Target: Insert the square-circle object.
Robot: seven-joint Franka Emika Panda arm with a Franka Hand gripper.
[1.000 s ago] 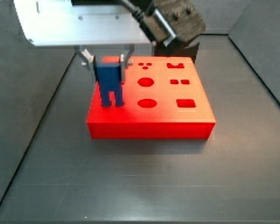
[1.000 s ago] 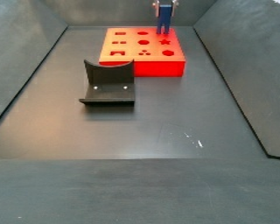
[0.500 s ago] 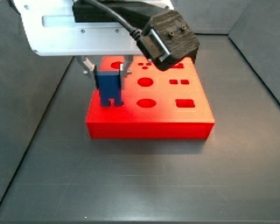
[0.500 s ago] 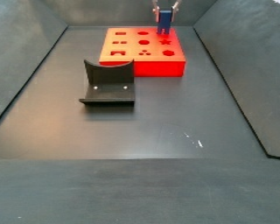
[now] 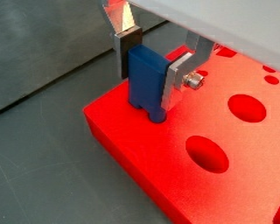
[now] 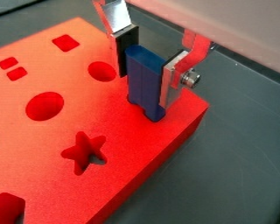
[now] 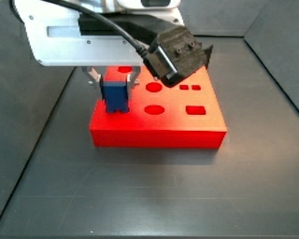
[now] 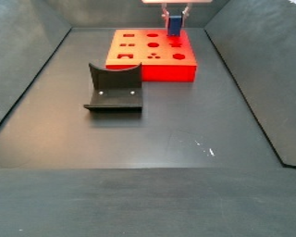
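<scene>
The square-circle object (image 5: pixel 146 80) is a bright blue upright piece held between my gripper's (image 5: pixel 152 70) silver fingers. Its lower end sits in a hole at a corner of the red block (image 5: pixel 143 157), and most of its length stands above the block's top. Both wrist views show this; in a wrist view the blue piece (image 6: pixel 145 80) stands near the block's (image 6: pixel 108 109) edge, gripper (image 6: pixel 150 72) around it. In a side view the gripper (image 7: pixel 115 82) holds the piece (image 7: pixel 115 95) at the block's (image 7: pixel 159 135) left side. It also shows in a side view (image 8: pixel 176 25).
The red block (image 8: pixel 163 72) has several shaped holes: circles, squares, a star. The dark fixture (image 8: pixel 114 90) stands on the grey floor in front of the block. Sloping grey walls bound the floor on both sides.
The gripper has moved down with the blue piece. The piece stands lower, with less of it showing above the red block's top.
</scene>
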